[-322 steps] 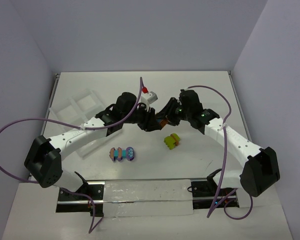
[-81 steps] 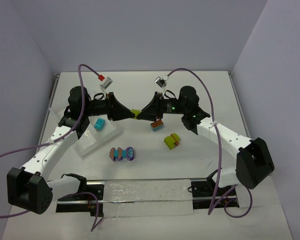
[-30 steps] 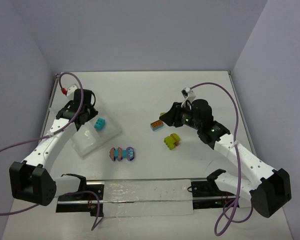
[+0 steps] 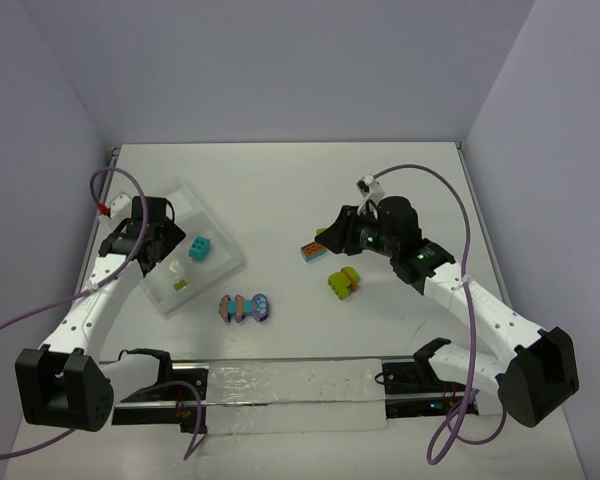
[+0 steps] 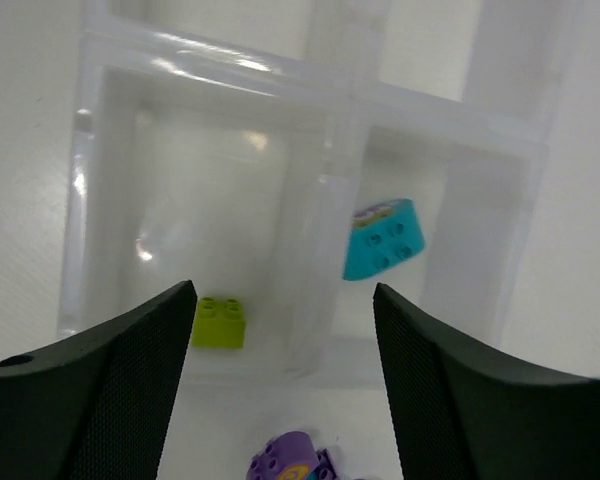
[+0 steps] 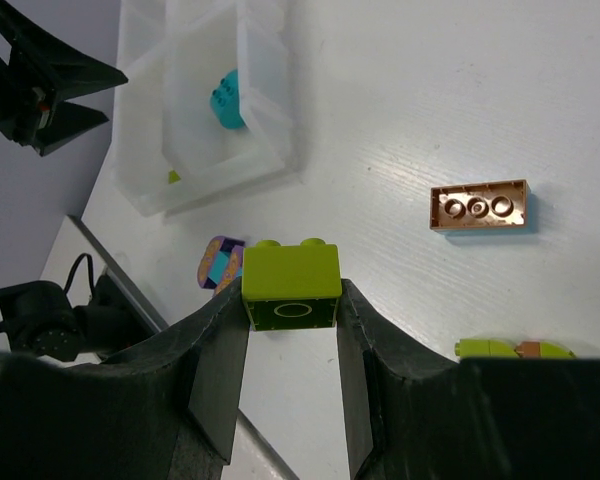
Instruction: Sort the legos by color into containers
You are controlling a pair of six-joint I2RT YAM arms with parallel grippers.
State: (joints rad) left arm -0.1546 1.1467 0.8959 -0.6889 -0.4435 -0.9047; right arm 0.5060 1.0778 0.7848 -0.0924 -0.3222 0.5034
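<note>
The white counter (image 4: 280, 180) carries a shallow white plastic tray (image 4: 183, 197). Above the tray the left gripper (image 5: 282, 290) hangs wide open and empty. Well apart from the tray, the right gripper (image 6: 291, 300) clamps a lime green studded brick (image 6: 291, 272). It is best to release it low over the tray compartment holding the second lime brick (image 5: 219, 323), not the one with the turquoise brick (image 5: 382, 240)

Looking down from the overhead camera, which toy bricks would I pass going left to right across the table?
small lime brick in the tray → turquoise brick → purple striped cluster → orange-brown brick → lime-and-brown cluster
</note>
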